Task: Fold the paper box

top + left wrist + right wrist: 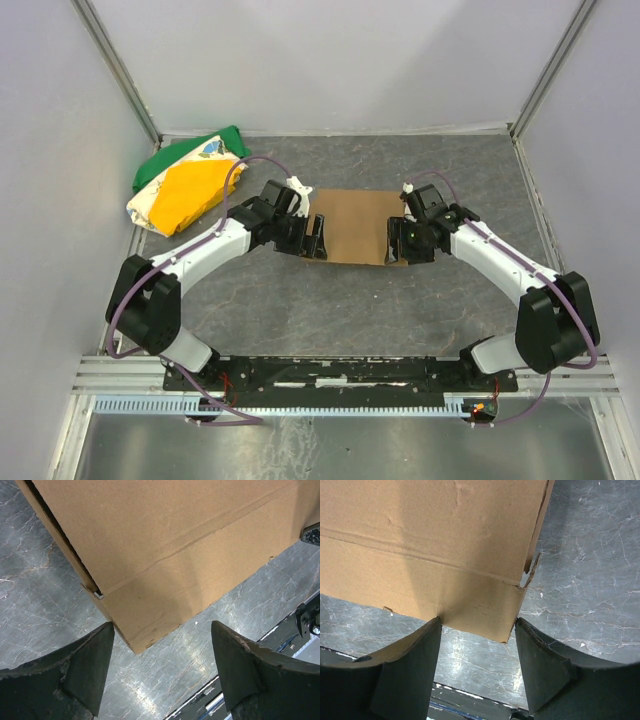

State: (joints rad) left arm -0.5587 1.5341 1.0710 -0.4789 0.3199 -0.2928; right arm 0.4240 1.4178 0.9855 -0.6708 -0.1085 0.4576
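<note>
Top external view showed the fingers of both claws only small, so the wrist cameras had to show their gape. The plain brown cardboard paper box (355, 225) lay flat at the middle of the grey marbled surface (350, 310). It was closed over, so its inside could not be seen. Only a dark slit between its layers showed along one edge in the left wrist view.

The left claw (316, 240) sat at the box's 9 o'clock edge and the right claw (396, 240) at its 3 o'clock edge. From the left wrist, the left claw (162, 630) stood wide open with a box (175, 545) corner between its fingers, holding nothing. From the right wrist, the right claw (479, 622) stood less wide, straddling a slightly torn corner of the box (420, 555). Its fingertips (432, 630) met the cardboard's edge in that view, though real contact was hard to judge.

A green, yellow and white cloth bundle (185, 185) lay at 10 o'clock from the box, well apart.
</note>
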